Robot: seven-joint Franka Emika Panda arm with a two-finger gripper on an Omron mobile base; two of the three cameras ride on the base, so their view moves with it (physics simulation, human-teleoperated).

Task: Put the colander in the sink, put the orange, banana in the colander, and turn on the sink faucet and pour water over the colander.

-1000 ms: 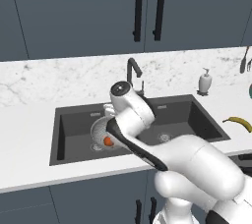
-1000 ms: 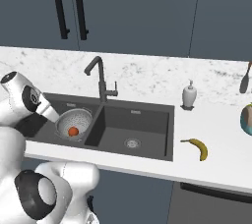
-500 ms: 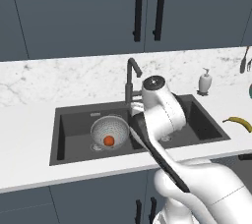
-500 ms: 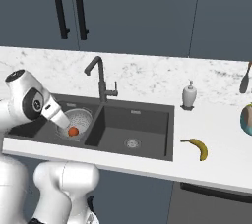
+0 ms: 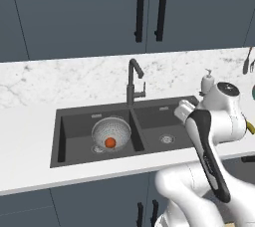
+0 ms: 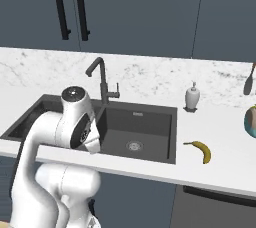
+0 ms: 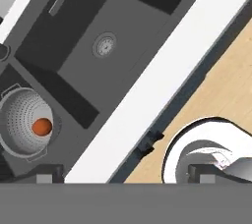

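The silver colander [image 5: 112, 132] sits in the left basin of the dark sink [image 5: 64, 139], with the orange [image 5: 110, 143] inside it. The hand view looks down on the same colander [image 7: 19, 120] and orange [image 7: 42, 126] at lower left, beside the bare right basin [image 7: 74, 61]. My gripper [image 7: 123, 174] is open with nothing between its fingers, above the counter's front edge by the right basin. The banana [image 6: 201, 150] lies on the counter right of the sink [image 6: 165, 132]. The dark faucet [image 5: 132, 79] stands behind the divider, and it is also in the right base view [image 6: 102, 79].
A white soap dispenser [image 6: 192, 97] stands behind the sink's right corner. A hanging utensil [image 6: 248, 84] and a bowl [image 6: 251, 120] are at the far right. Wooden floor [image 7: 221, 80] lies below the counter edge. My arm [image 6: 75, 117] hides the left basin in the right base view.
My arm has swung right, from over the colander to the right basin's front edge. The orange stays in the colander and the gripper stays open.
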